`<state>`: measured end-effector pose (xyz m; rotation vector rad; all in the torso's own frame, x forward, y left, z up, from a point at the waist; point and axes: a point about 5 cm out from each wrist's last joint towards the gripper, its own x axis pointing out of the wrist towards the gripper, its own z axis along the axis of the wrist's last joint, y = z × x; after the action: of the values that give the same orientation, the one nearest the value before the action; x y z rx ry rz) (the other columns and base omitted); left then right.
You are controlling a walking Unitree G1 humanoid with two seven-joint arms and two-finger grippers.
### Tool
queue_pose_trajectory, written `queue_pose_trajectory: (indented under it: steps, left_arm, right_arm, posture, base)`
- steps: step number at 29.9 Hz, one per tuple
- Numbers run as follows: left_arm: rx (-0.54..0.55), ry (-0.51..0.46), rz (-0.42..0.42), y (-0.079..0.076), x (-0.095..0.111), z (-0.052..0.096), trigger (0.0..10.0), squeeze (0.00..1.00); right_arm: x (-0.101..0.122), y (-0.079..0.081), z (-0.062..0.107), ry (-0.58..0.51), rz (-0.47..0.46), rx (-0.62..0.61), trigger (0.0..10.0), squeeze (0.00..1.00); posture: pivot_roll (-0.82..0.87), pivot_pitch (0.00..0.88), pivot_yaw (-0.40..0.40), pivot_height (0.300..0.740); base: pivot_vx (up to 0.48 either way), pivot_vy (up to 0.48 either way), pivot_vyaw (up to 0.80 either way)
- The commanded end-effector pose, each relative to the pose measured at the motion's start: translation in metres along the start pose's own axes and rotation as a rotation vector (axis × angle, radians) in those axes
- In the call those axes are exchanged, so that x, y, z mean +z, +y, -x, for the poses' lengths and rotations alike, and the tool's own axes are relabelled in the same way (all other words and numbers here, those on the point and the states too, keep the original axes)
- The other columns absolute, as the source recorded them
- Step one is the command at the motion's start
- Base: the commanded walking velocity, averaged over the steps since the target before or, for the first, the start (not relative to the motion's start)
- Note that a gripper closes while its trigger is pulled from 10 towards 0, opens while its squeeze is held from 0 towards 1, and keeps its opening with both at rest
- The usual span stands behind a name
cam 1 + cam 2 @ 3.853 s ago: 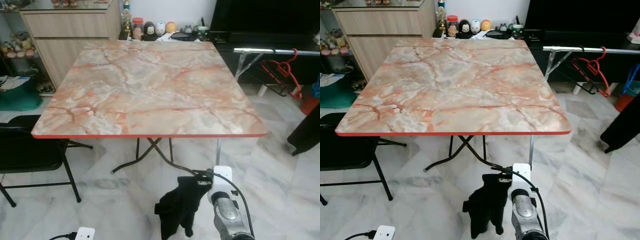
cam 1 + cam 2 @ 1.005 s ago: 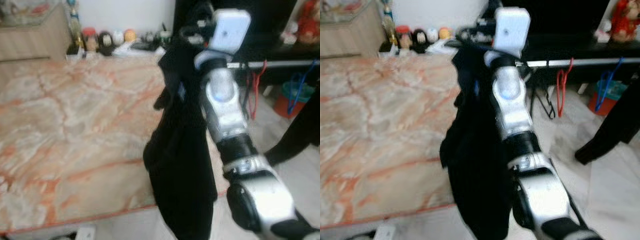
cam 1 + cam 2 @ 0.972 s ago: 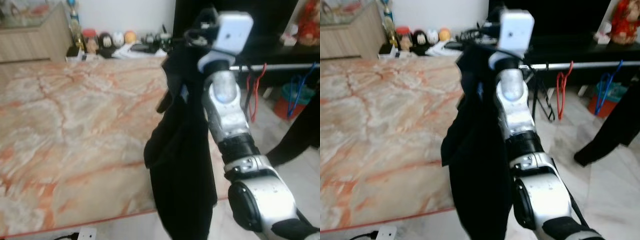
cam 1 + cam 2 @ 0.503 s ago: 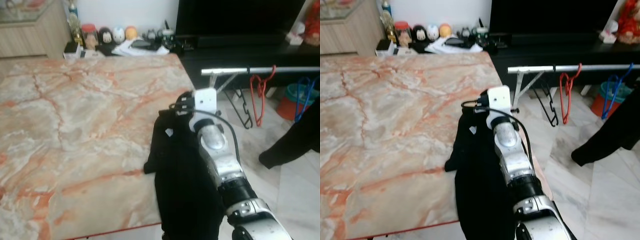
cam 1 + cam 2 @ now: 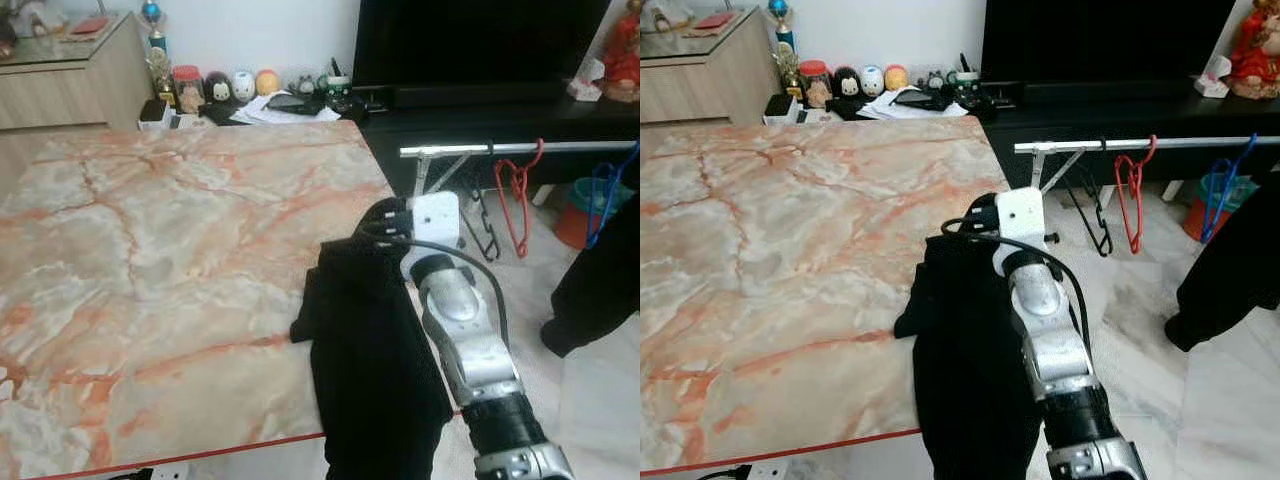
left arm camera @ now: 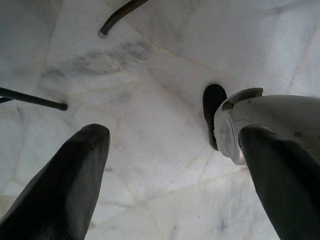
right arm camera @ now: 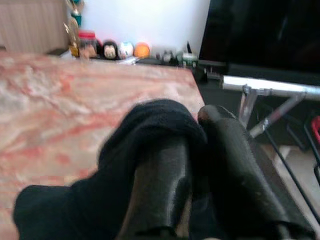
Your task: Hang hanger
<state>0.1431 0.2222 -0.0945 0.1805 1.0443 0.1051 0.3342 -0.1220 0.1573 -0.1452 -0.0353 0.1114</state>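
Right gripper (image 7: pixel 200 165) was clamped on a black garment (image 5: pixel 375 370) draped over the marble table's (image 5: pixel 150 250) right edge. Drying rack rail (image 5: pixel 520 148) with its red hanger (image 5: pixel 517 195) lay well apart, to the robot's right and ahead, running crosswise. Left gripper (image 6: pixel 170 165) hung spread over the floor, farther off.

Head stereo downward; wrist close-ups.

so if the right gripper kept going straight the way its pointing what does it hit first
Probably nothing at once: the right gripper, shut on the black garment, points across the marble table toward the clutter at its far edge. Height above the top is unclear.
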Motion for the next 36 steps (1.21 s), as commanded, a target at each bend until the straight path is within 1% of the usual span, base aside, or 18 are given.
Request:
queue_pose_trajectory:
  steps: [1, 6, 14, 18, 20, 21, 25, 26, 27, 28, 29, 30, 31, 34, 35, 36]
  left_arm:
    - [-0.012, 0.023, -0.012, -0.003, -0.004, 0.0, 10.0, 0.0]
    - [-0.015, 0.025, -0.015, -0.002, -0.004, 0.0, 10.0, 0.0]
    - [-0.02, 0.03, -0.019, -0.003, -0.005, 0.001, 10.0, 0.0]
    - [-0.021, 0.031, -0.022, -0.003, -0.006, 0.001, 10.0, 0.0]
    - [-0.022, 0.031, -0.023, -0.003, -0.006, 0.001, 10.0, 0.0]
    - [-0.022, 0.032, -0.023, -0.003, -0.006, 0.001, 10.0, 0.0]
    - [-0.024, 0.035, -0.023, -0.003, -0.007, 0.001, 10.0, 0.0]
    - [-0.025, 0.036, -0.025, -0.004, -0.008, 0.001, 10.0, 0.0]
    - [-0.025, 0.037, -0.026, -0.004, -0.008, 0.001, 10.0, 0.0]
    - [-0.025, 0.037, -0.026, -0.004, -0.008, 0.001, 10.0, 0.0]
    - [-0.024, 0.037, -0.026, -0.004, -0.008, 0.001, 10.0, 0.0]
    - [-0.025, 0.037, -0.026, -0.004, -0.008, 0.001, 10.0, 0.0]
    - [-0.025, 0.037, -0.026, -0.004, -0.008, 0.001, 10.0, 0.0]
    - [-0.026, 0.037, -0.028, -0.004, -0.009, 0.001, 10.0, 0.0]
    - [-0.029, 0.038, -0.03, -0.004, -0.009, 0.001, 10.0, 0.0]
    - [-0.03, 0.038, -0.031, -0.004, -0.009, 0.001, 10.0, 0.0]
  right_arm:
    - [0.002, 0.001, 0.004, 0.004, -0.004, -0.001, 10.0, 1.0]
    - [0.001, 0.003, 0.012, 0.034, 0.0, 0.023, 10.0, 1.0]
    - [0.001, -0.001, 0.021, 0.06, 0.007, 0.023, 10.0, 1.0]
    - [-0.002, 0.0, 0.025, 0.098, 0.02, 0.038, 10.0, 1.0]
    - [-0.005, 0.0, 0.029, 0.133, 0.042, 0.048, 10.0, 1.0]
    - [-0.009, 0.0, 0.033, 0.18, 0.069, 0.061, 10.0, 1.0]
    - [-0.013, -0.001, 0.042, 0.239, 0.149, 0.118, 10.0, 1.0]
    - [-0.012, -0.002, 0.048, 0.263, 0.184, 0.163, 10.0, 1.0]
    - [-0.009, -0.001, 0.05, 0.255, 0.205, 0.2, 10.0, 1.0]
    - [-0.009, -0.001, 0.05, 0.255, 0.205, 0.2, 10.0, 1.0]
    - [-0.003, 0.001, 0.052, 0.226, 0.238, 0.274, 10.0, 1.0]
    - [0.001, -0.002, 0.053, 0.215, 0.25, 0.291, 10.0, 1.0]
    - [0.001, -0.002, 0.053, 0.215, 0.25, 0.291, 10.0, 1.0]
    - [0.018, -0.011, 0.054, 0.192, 0.287, 0.319, 10.0, 1.0]
    - [0.027, -0.012, 0.055, 0.171, 0.312, 0.35, 10.0, 1.0]
    - [0.03, -0.012, 0.055, 0.167, 0.317, 0.357, 10.0, 1.0]
  posture:
    - [0.05, 0.0, -0.032, 0.74]
    - [0.05, 0.0, -0.032, 0.74]
    - [0.05, 0.0, -0.035, 0.74]
    - [0.05, 0.0, -0.037, 0.74]
    - [0.05, 0.0, -0.038, 0.74]
    - [0.05, 0.0, -0.038, 0.74]
    - [0.04, 0.0, -0.041, 0.74]
    - [0.04, 0.0, -0.041, 0.74]
    - [0.04, 0.0, -0.039, 0.74]
    - [0.04, 0.0, -0.039, 0.74]
    - [0.04, 0.0, -0.039, 0.74]
    - [0.04, 0.0, -0.039, 0.74]
    - [0.04, 0.0, -0.039, 0.74]
    - [0.03, 0.0, -0.039, 0.74]
    - [0.03, 0.0, -0.037, 0.74]
    - [0.03, 0.0, -0.037, 0.74]
  base:
    - [0.0, 0.0, 0.0]
    - [0.0, 0.0, 0.0]
    - [0.0, 0.0, 0.0]
    - [0.0, 0.0, 0.0]
    - [0.0, 0.0, 0.0]
    - [0.0, 0.0, 0.0]
    - [0.0, 0.0, 0.0]
    - [0.0, 0.0, 0.0]
    - [0.0, 0.0, 0.0]
    - [0.0, 0.0, 0.0]
    - [0.0, 0.0, 0.0]
    - [0.0, 0.0, 0.0]
    - [0.0, 0.0, 0.0]
    - [0.0, 0.0, 0.0]
    - [0.0, 0.0, 0.0]
    - [0.0, 0.0, 0.0]
